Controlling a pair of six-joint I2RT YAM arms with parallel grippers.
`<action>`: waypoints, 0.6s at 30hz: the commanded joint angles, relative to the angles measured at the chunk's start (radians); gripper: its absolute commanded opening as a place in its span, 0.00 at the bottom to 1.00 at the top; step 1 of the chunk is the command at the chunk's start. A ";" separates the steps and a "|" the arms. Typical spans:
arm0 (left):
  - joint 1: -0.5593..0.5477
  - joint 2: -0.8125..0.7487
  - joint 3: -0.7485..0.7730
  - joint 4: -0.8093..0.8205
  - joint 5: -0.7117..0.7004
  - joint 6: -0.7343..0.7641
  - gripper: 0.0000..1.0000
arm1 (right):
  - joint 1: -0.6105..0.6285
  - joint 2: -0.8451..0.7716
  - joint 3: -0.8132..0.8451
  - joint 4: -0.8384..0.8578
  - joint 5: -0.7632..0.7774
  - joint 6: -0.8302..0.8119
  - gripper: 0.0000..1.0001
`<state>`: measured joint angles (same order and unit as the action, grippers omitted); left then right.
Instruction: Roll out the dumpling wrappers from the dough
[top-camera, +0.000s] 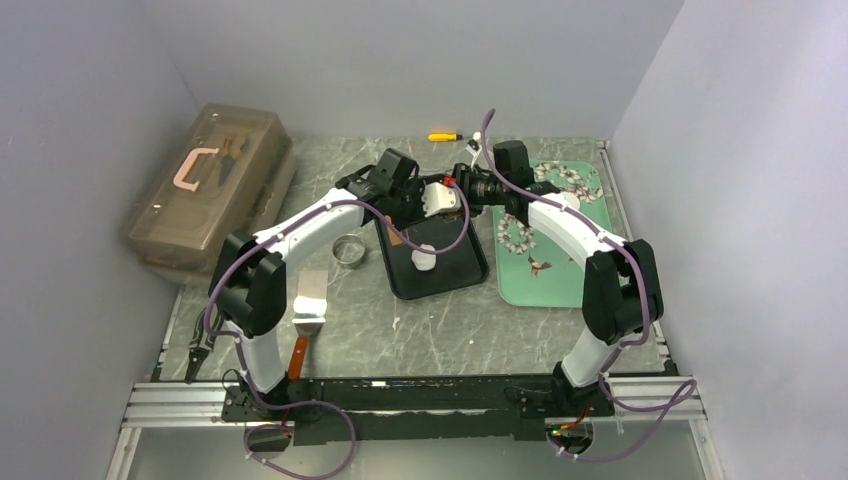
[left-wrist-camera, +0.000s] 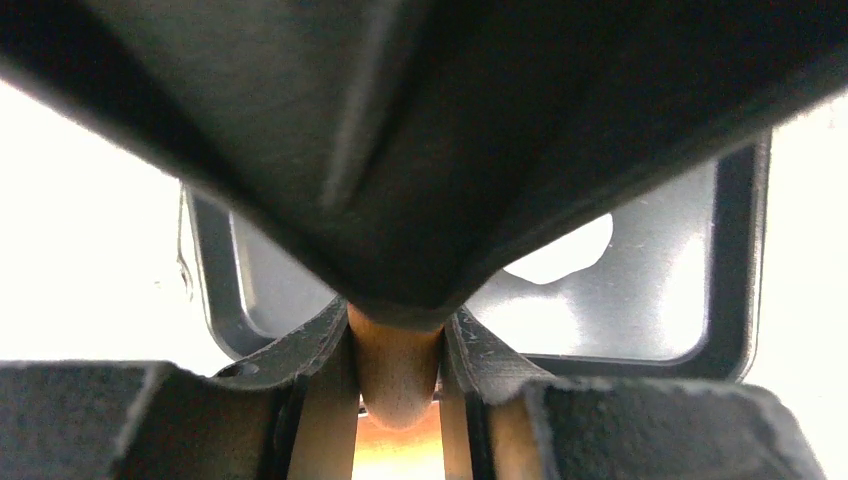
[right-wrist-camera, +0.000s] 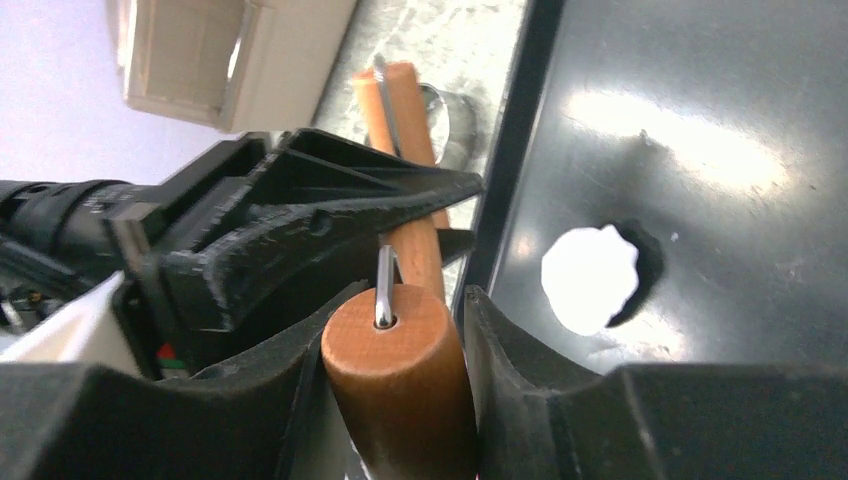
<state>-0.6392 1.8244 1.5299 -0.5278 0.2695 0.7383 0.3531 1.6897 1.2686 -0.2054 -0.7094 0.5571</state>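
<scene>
The dough (top-camera: 423, 260) is one small white lump on the black tray (top-camera: 465, 272). It also shows in the left wrist view (left-wrist-camera: 560, 255) and the right wrist view (right-wrist-camera: 590, 278). One flat wrapper is on the green tray. My left gripper (top-camera: 412, 196) and right gripper (top-camera: 462, 190) meet over the tray's far end. The left gripper (left-wrist-camera: 395, 335) is shut on one brown wooden end of the roller (left-wrist-camera: 395, 385). The right gripper (right-wrist-camera: 405, 305) is closing on the other wooden end (right-wrist-camera: 400, 375), which has a metal pin in it. The roller is away from the dough.
A shiny metal ring cutter (top-camera: 348, 249) stands left of the tray. A metal scraper with a wooden handle (top-camera: 309, 304) lies near the left arm. A green patterned tray (top-camera: 560, 265) lies to the right. A brown translucent box (top-camera: 215, 185) stands far left, and a yellow tool (top-camera: 443, 136) lies at the back.
</scene>
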 joint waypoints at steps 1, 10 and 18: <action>-0.009 -0.037 0.019 -0.029 0.066 -0.010 0.00 | 0.013 -0.015 -0.002 0.178 -0.066 0.032 0.37; -0.001 -0.028 0.052 -0.038 0.061 -0.034 0.00 | 0.013 0.001 0.010 0.105 -0.064 -0.013 0.10; 0.062 0.005 0.122 -0.091 0.201 -0.119 0.56 | 0.013 -0.004 0.009 -0.025 0.066 -0.150 0.00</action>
<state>-0.6147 1.8305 1.5661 -0.6197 0.3416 0.6804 0.3618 1.6947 1.2633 -0.1753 -0.7319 0.5068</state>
